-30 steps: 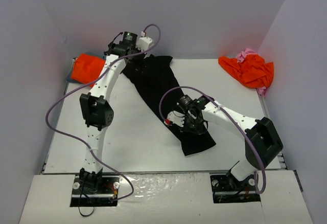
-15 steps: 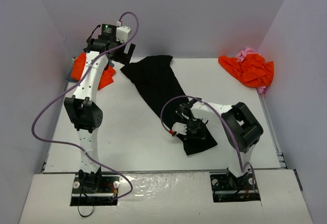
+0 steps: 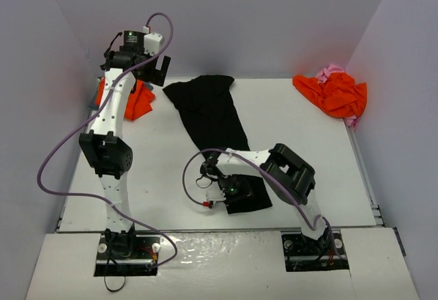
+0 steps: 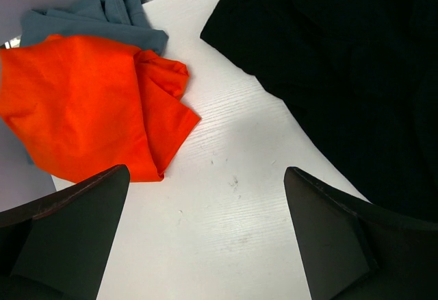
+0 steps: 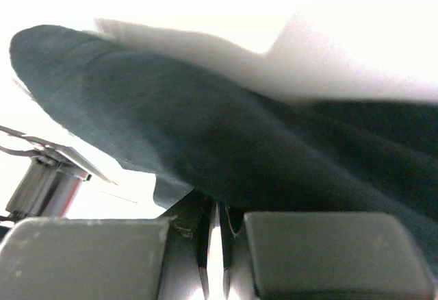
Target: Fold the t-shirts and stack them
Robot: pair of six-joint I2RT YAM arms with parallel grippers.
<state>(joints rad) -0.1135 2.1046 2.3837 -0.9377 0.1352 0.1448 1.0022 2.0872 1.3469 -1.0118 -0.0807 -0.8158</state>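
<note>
Black and soft, the short-sleeved cloth t-shirt lies lengthwise on the white desk, its near end pinched in the right jaws, the left jaws wide and empty near the crumpled orange t-shirt, so folding looks barely begun and nothing neatly stacked.

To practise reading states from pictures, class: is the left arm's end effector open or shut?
Open. The left end effector shows its fingers wide apart in its wrist view, only bare table between them.

Bright, soft shadows, right wrist view overexposed, black t-shirt blurred
</note>
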